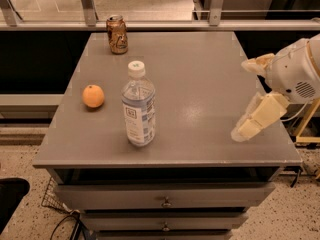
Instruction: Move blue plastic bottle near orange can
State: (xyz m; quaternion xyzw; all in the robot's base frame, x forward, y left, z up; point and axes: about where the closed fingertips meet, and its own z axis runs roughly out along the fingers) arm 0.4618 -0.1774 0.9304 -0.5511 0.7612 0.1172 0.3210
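Note:
The blue plastic bottle [138,106] stands upright near the front middle of the grey table [200,74], white cap on top. The orange can [117,34] stands upright at the table's far left corner, well behind the bottle. My gripper [241,98] hangs over the table's right edge, far to the right of the bottle. Its two pale fingers [255,121] are spread apart with nothing between them.
A round orange fruit [93,96] lies on the table left of the bottle. The table has drawers [165,201] in its front. A metal rail [150,24] runs behind the table. A wire basket [52,199] and cables lie on the floor at the lower left.

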